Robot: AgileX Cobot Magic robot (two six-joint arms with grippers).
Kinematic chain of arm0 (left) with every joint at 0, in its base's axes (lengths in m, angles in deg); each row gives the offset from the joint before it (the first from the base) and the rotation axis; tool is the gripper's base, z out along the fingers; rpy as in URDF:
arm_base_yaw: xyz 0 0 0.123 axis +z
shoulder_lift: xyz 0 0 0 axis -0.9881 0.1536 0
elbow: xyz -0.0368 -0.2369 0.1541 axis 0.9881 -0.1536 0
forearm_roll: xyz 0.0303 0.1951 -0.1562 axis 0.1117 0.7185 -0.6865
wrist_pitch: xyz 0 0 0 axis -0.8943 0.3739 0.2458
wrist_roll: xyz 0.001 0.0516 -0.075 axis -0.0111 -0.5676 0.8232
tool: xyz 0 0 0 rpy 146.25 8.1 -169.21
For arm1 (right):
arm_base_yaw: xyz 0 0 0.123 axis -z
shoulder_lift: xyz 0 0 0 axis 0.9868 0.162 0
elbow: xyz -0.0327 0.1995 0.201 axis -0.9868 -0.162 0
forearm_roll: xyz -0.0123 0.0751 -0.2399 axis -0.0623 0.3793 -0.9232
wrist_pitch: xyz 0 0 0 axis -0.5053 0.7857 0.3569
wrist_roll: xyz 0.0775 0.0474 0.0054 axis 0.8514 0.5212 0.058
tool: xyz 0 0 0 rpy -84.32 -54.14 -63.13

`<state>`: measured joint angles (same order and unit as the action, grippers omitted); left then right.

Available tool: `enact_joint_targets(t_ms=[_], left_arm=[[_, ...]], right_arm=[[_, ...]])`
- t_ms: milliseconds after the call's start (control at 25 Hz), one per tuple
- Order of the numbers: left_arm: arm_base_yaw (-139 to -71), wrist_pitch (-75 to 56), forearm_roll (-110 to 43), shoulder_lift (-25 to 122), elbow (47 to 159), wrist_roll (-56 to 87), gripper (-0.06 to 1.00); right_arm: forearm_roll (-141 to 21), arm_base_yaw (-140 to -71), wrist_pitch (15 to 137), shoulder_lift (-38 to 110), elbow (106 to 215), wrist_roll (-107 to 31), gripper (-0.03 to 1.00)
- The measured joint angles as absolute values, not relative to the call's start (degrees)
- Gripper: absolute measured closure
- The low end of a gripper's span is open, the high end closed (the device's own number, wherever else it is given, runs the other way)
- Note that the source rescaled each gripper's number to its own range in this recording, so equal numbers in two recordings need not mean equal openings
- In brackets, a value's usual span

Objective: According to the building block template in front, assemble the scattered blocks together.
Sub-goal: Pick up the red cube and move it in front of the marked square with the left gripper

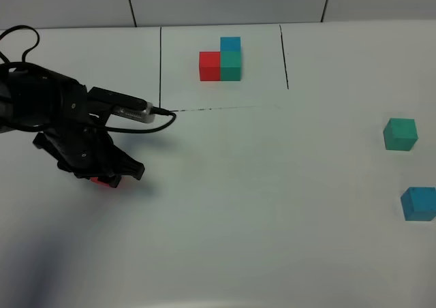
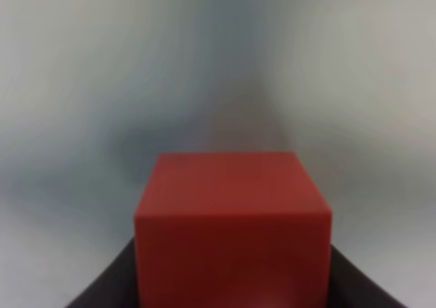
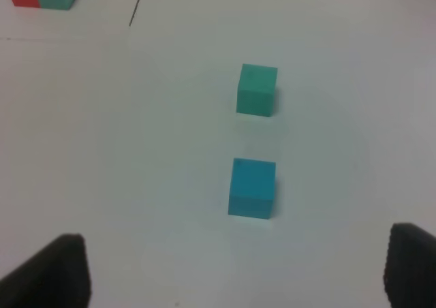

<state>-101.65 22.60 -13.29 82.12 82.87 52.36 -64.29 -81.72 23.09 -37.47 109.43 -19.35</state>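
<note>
Our left pincer (image 1: 103, 177) grips the red cube (image 2: 231, 219) near the table's left edge; we should carry it level and slowly. The right pincer (image 3: 237, 243) stands open near the green cube (image 3: 257, 90) and the blue cube (image 3: 252, 187), by the right edge.

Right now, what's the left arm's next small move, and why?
Probably lift the red cube just clear of the table, ready to carry toward the middle. The left gripper looks closed on it, far left of the template, while the teal cube and blue cube sit far right.
</note>
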Motion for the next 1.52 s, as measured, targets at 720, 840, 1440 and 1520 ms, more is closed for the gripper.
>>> enact_joint_targets(t_ms=[720,840,1440,1520], left_arm=[[-121.7,43.3,-13.5,101.1,117.3,9.7,0.94],[-123.2,44.1,-13.5,103.8,120.7,7.9,0.94],[-124.5,42.5,-14.7,105.9,122.7,8.5,0.94],[-124.5,42.4,-14.7,105.9,122.7,10.2,0.94]], right_arm=[[-64.3,-81.7,23.1,-37.5,109.4,-19.4,0.09],[-64.3,-81.7,23.1,-37.5,109.4,-19.4,0.09],[-64.3,-81.7,23.1,-37.5,109.4,-19.4,0.09],[-64.3,-81.7,23.1,-37.5,109.4,-19.4,0.09]])
